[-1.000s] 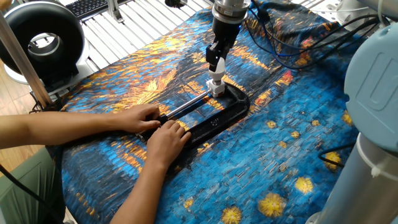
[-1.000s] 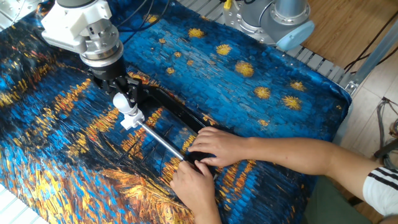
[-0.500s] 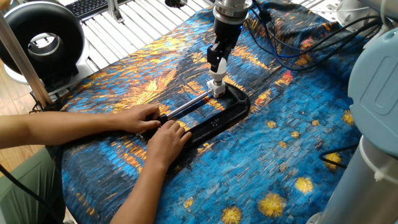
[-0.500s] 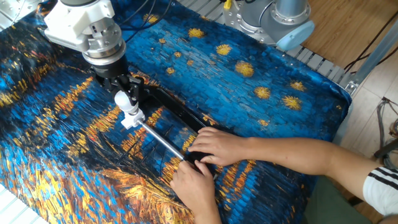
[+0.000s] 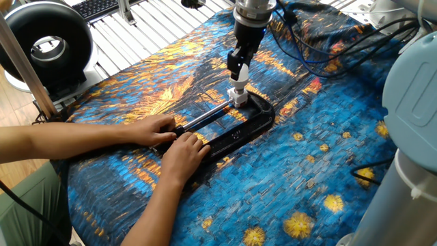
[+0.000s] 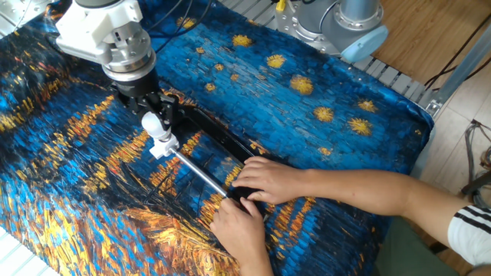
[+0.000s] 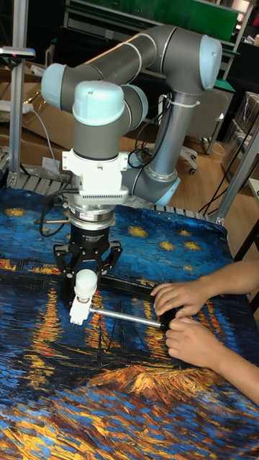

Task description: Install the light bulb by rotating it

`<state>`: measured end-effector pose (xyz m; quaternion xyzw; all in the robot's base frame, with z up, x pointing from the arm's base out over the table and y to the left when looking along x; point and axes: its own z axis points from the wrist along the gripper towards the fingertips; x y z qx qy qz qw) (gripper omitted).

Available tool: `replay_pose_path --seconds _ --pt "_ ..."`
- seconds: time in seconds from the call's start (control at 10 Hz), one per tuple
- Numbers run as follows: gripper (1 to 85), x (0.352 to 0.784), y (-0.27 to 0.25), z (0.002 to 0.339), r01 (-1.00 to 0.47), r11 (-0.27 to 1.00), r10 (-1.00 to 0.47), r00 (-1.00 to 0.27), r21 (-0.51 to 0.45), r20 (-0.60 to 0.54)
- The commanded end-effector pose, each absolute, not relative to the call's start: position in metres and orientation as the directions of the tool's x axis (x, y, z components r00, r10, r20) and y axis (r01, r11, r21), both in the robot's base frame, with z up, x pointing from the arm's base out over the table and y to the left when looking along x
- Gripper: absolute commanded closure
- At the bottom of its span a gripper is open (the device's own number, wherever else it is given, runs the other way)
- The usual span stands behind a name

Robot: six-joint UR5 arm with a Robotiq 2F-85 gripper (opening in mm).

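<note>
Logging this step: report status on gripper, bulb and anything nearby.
Gripper shut on the light bulb, upright over the socket block. Socket held in the black C-clamp. Person's hands steady the clamp's far end, apart from the gripper.

Wooden plank floor [image 6: 430, 46] at two o'clock in the other fixed view. Green wall panel [image 7: 180, 14] at twelve o'clock, dim shelving beneath, in the tall view.
</note>
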<state>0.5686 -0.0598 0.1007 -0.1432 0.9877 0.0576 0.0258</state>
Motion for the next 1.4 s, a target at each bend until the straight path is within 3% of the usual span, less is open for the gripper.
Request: replay_pose_path --seconds 0.0,0.5,1.3 --pt "25.7 0.57 -0.055 0.103 -0.306 0.943 -0.297 -0.951 0.129 -0.083" --pt "24.7 0.566 -0.048 0.101 -0.389 0.904 -0.384 -0.921 0.18 -0.061" --pt "21.3 0.575 -0.061 0.096 -0.642 0.753 -0.643 -0.764 0.147 -0.044"
